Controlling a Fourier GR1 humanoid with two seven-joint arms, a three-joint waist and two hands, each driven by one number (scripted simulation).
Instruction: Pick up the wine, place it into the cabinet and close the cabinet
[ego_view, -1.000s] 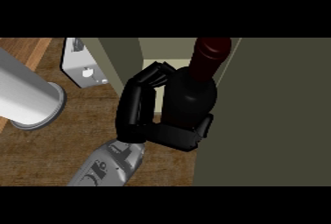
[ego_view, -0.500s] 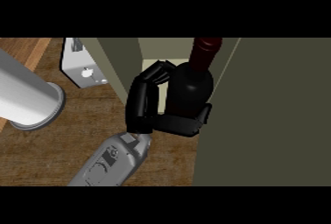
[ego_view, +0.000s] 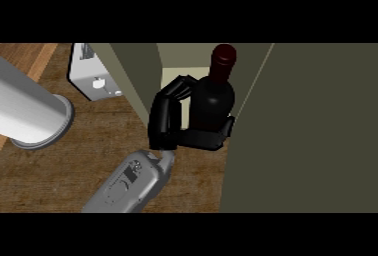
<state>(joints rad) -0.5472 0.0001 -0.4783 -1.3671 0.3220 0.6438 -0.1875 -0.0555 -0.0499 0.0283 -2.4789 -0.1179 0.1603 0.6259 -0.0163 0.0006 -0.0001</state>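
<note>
Wooden counter (ego_view: 66, 170): one wine bottle (ego_view: 212, 97), apparently held by one robot hand (ego_view: 171, 125).

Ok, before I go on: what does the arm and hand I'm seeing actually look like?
One arm shows: a grey forearm, smooth and rounded, with moulded panels and a small dark inset on its casing. It narrows at the wrist to a black hand with segmented fingers and a blocky thumb. No cables or lettering can be made out.

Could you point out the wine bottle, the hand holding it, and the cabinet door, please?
wine bottle (ego_view: 214, 97): head view, on its dark body below the neck.
hand (ego_view: 164, 120): head view, on the palm.
cabinet door (ego_view: 310, 135): head view, on its flat panel.
</note>
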